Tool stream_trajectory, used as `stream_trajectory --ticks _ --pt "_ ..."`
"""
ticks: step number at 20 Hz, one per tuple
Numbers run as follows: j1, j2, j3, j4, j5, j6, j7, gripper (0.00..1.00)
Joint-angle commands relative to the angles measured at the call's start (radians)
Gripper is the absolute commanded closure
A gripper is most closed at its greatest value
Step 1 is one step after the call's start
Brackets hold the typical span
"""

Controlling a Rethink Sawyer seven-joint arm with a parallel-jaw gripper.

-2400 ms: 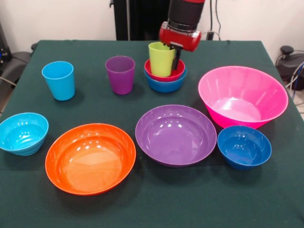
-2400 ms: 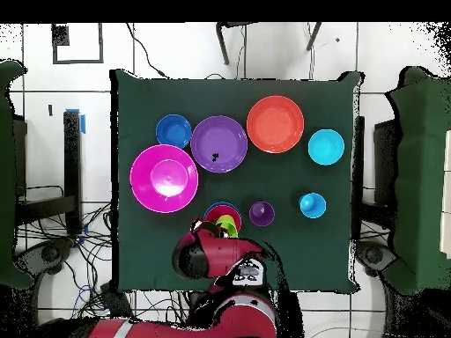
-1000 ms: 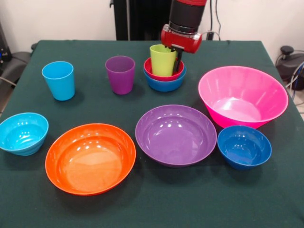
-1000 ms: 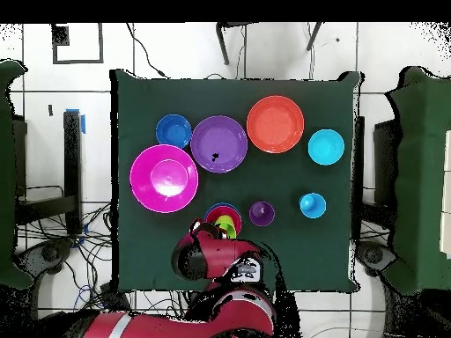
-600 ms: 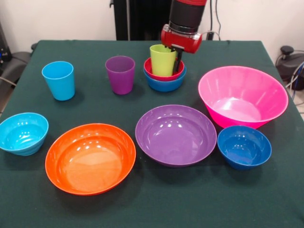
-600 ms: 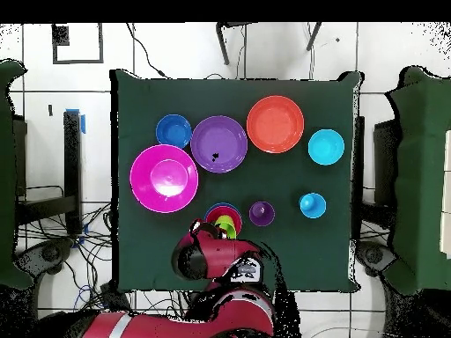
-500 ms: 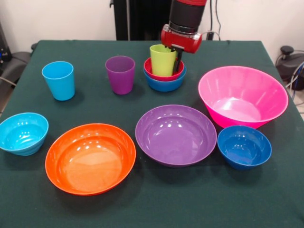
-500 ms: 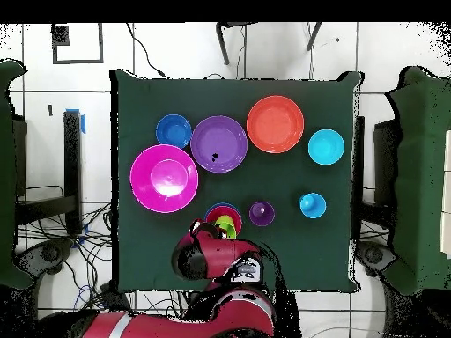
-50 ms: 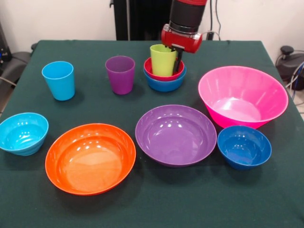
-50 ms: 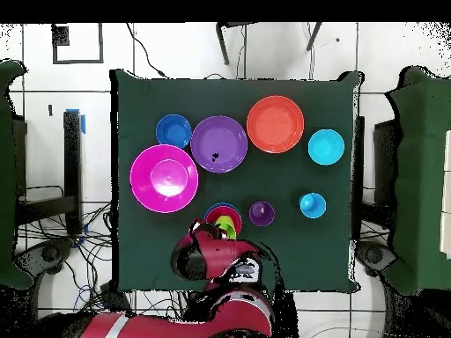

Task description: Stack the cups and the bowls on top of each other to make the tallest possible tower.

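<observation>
The tower stands at the table's far middle. It is a blue bowl [image 9: 165, 86] holding a red bowl [image 9: 177, 74], with the lime green cup [image 9: 161, 61] upright inside that. My gripper [image 9: 174, 61] hangs at the cup's right rim, its red head just above. From overhead the arm covers most of the lime green cup [image 10: 227, 227]. The purple cup [image 9: 120, 74] and light blue cup [image 9: 58, 80] stand alone to the left. The cyan bowl [image 9: 23, 133] sits at the near left.
Across the near half lie the wide orange bowl [image 9: 90, 158], the wide purple bowl [image 9: 175, 134] and the small dark blue bowl [image 9: 244, 147]. The big pink bowl [image 9: 242, 96] stands right of the tower, close to my gripper's side.
Since 2.4 s ago the gripper and lime green cup shifted slightly right and down, and the cup settled upright in the red bowl. Nothing has moved in the last second.
</observation>
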Motion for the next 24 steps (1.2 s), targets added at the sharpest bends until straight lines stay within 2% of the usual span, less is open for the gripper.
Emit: stream_trajectory --ticks 1,2,4,8,18,21,24 --pt "0.041 -0.005 0.037 -0.089 0.049 0.017 0.107 1.0" --pt "0.046 -0.005 0.033 -0.091 0.051 0.019 0.106 0.0" --pt "0.055 0.0 0.024 -0.093 0.053 0.014 0.108 0.0" --pt "0.013 -0.001 0.077 -0.082 0.03 0.016 0.103 0.0" --pt "0.021 -0.022 0.074 -0.082 0.045 0.039 0.108 0.0" --pt "-0.009 -0.076 0.095 -0.059 0.029 0.081 0.091 0.0" --pt "-0.064 -0.228 0.158 0.008 0.018 0.198 0.055 0.0"
